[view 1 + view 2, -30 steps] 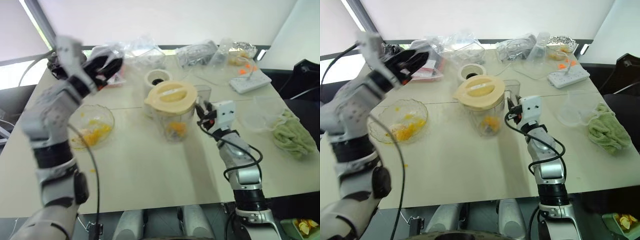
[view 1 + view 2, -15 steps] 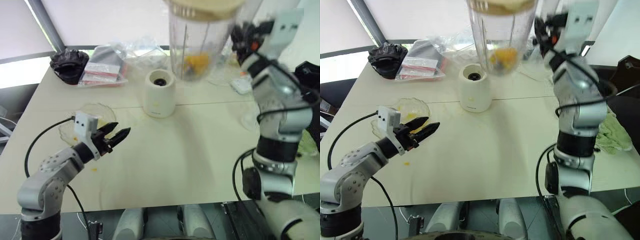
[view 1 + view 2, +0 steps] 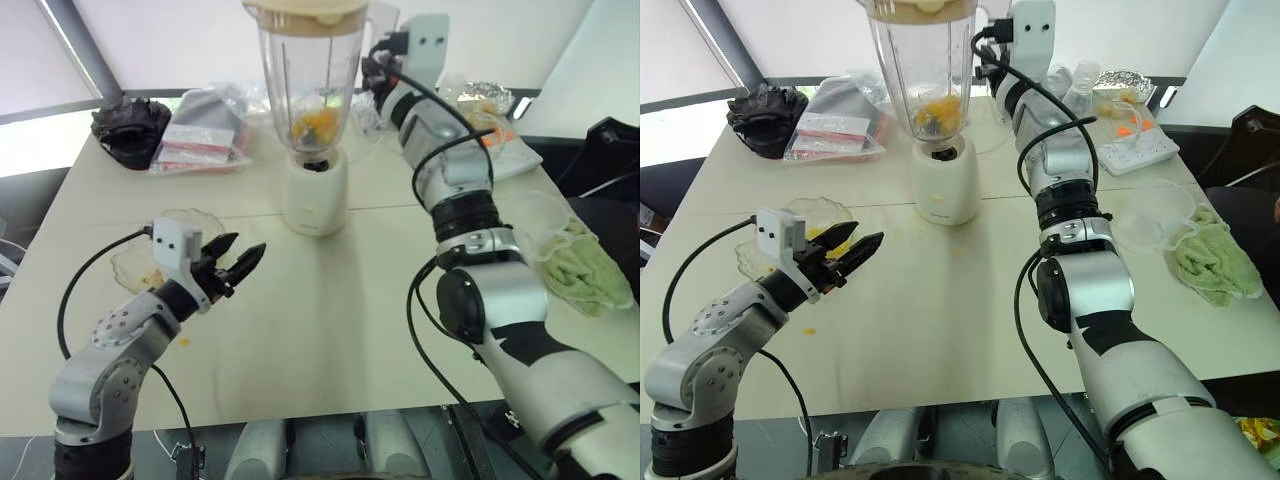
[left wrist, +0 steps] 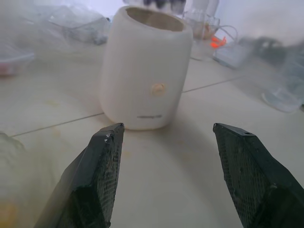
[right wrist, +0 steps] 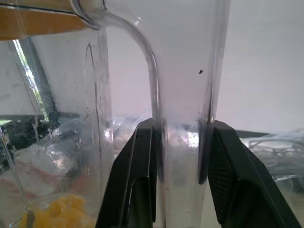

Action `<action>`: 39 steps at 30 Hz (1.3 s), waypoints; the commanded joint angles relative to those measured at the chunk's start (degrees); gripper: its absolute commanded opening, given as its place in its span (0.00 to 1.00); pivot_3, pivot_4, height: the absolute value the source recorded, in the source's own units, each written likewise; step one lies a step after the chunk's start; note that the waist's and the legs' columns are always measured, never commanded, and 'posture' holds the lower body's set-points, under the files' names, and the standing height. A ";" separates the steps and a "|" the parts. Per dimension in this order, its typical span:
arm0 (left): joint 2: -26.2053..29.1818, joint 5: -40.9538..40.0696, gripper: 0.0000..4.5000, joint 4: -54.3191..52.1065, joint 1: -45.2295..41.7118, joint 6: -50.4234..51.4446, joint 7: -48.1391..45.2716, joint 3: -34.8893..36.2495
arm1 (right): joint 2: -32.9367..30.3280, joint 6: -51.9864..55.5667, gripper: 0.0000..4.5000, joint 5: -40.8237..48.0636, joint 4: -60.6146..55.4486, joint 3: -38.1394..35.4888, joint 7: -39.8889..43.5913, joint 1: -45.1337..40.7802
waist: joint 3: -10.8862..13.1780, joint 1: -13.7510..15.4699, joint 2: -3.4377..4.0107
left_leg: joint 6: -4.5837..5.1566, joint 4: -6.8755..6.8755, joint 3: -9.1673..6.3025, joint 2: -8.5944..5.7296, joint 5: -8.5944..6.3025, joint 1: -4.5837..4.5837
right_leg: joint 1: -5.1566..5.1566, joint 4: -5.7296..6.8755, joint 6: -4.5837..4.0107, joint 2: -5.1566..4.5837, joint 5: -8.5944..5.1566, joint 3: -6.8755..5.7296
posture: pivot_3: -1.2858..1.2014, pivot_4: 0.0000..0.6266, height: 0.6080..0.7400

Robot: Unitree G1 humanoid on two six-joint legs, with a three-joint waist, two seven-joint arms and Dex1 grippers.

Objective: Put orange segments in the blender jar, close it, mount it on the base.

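The right gripper (image 5: 178,175) is clamped on the clear handle of the blender jar (image 3: 305,85). It holds the jar upright directly above the base (image 3: 315,195); whether they touch I cannot tell. The orange segments (image 3: 318,125) lie at the jar's bottom, under a cream lid (image 3: 305,12). The left gripper (image 3: 845,258) is spread and empty, low over the worktop (image 3: 970,310), beside a glass dish (image 3: 815,215).

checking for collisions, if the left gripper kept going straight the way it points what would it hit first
Most likely the base. The left gripper, jaws open, points level across bare table straight at its cream side, with nothing between them in the wrist view. The blender jar sits above that line.
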 commanded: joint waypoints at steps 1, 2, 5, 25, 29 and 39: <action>-0.17 -0.75 0.68 -3.34 0.59 -0.81 1.56 0.02 | -0.05 -7.13 0.19 -0.35 3.11 -1.12 -0.22 -5.28 | 0.00 -0.24 0.01 | 0.01 0.00 -0.01 -0.01 -0.01 0.00 | 0.00 -0.03 0.01 -0.01 0.01 0.02 | 0.52 0.24 1.00; -0.11 -0.48 0.68 -3.56 0.76 -0.97 1.81 -0.32 | -0.05 -7.97 0.19 -0.59 4.29 -1.07 -0.21 -5.36 | 0.00 -0.37 0.01 | 0.01 0.00 -0.01 -0.03 -0.01 0.01 | 0.00 -0.03 0.01 -0.01 0.00 0.03 | 0.52 0.24 1.00; -0.25 0.19 0.68 -3.55 0.78 -1.34 2.83 -1.07 | -0.13 -9.55 0.19 -0.98 6.46 -1.12 -0.16 -5.43 | 0.00 -0.60 0.01 | 0.01 0.00 0.00 -0.04 0.00 0.05 | 0.00 0.05 0.00 0.08 0.00 0.00 | 0.52 0.24 1.00; 0.87 1.70 0.68 0.03 -3.27 -1.60 3.37 -4.34 | 3.56 -5.42 0.19 -5.65 -8.70 4.21 -4.35 9.78 | -0.01 -0.63 0.00 | -0.03 0.05 -0.01 -0.03 0.02 0.13 | 0.00 0.26 0.00 0.12 0.00 0.01 | 0.52 0.24 1.00; 1.09 1.88 0.68 0.20 -3.48 -1.43 3.44 -4.79 | 4.15 -3.27 0.19 -5.75 -11.55 4.96 -3.91 12.47 | -0.03 -0.63 0.01 | -0.03 0.06 -0.02 -0.03 0.02 0.16 | 0.03 0.27 0.00 0.12 0.00 0.01 | 0.52 0.24 1.00; 2.21 2.29 0.70 -0.39 -2.30 -1.93 2.10 -5.15 | 3.69 -2.32 0.99 -6.04 -15.43 5.07 -3.53 16.30 | -0.05 -0.71 -0.01 | -0.03 0.06 -0.02 -0.02 0.02 0.22 | 0.05 0.30 -0.01 0.14 0.00 0.03 | 0.52 0.24 1.00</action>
